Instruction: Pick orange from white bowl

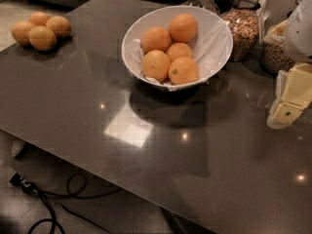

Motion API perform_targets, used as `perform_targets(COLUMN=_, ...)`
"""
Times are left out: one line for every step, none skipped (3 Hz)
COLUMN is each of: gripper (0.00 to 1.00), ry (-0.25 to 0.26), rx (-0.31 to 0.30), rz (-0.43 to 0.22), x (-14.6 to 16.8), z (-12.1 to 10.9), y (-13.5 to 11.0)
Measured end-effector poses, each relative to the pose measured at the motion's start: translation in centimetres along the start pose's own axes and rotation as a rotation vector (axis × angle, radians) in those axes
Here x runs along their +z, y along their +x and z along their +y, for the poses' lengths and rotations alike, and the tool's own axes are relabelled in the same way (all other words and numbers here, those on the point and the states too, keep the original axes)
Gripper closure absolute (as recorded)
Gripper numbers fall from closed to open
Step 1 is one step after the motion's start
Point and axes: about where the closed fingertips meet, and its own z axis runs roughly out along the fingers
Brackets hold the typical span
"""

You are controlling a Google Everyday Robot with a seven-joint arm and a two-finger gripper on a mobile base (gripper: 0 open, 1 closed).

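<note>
The white bowl stands at the back middle of the dark table, lined with crumpled white paper. It holds several oranges. The orange with a small dark stem dot lies at the front right of the pile, facing me. My gripper, cream-coloured, hangs at the right edge of the view above the table. It is well to the right of the bowl, lower in the view, and touches nothing.
Several loose oranges lie at the table's far left. Glass jars of grain stand right behind the bowl, another further right. The table's front edge runs diagonally; black cables lie on the floor below.
</note>
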Motion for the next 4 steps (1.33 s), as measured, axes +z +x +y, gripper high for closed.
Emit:
perform_targets(gripper=0.0, ry=0.0, rx=0.0, rz=0.0, x=0.0, z=0.0, y=0.0)
perform_targets(gripper=0.0, ry=-0.014, rx=-0.006, rz=-0.029, x=0.6, z=0.0, y=-0.6)
perform_targets(gripper=0.0, ry=-0.037, rx=-0.017, rz=-0.134, x=3.7, z=-0.7, y=-4.1)
perform_targets(gripper=0.0, ry=-0.009, rx=-0.017, rz=-0.234, x=5.6, z=-2.7, y=-8.1)
